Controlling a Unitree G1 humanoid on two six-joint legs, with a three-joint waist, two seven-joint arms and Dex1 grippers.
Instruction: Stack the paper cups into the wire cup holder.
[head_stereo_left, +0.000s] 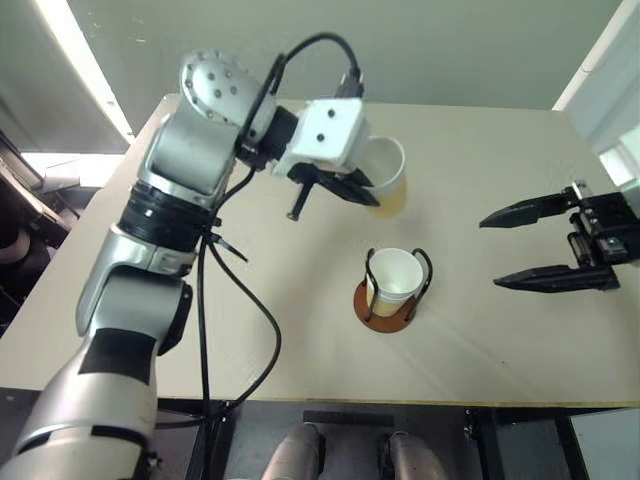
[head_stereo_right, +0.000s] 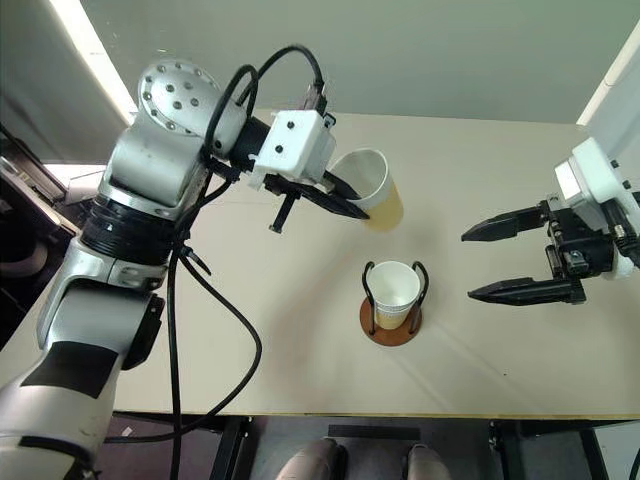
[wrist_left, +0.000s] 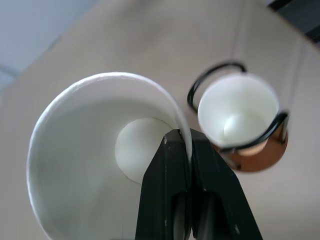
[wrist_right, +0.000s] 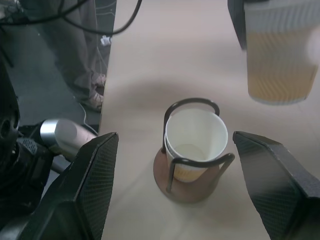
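One white-rimmed, tan-sided paper cup (head_stereo_right: 372, 190) in clenched left claw (head_stereo_right: 345, 203); right claw (head_stereo_right: 490, 262) released.

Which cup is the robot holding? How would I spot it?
Find the beige table, then the wire cup holder in its middle. Above it, the left gripper pinches a paper cup by its rim; it alone hangs tilted in the air.

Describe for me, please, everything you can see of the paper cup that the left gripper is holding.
The paper cup is small and tapered, white inside and at the rim, pale yellow-tan and ribbed lower outside. It is empty. The left gripper is shut on its rim, one finger inside, one outside. The cup hangs tilted above the table, clear of it, beyond the wire cup holder, which already holds nested cups. Nothing else touches it.
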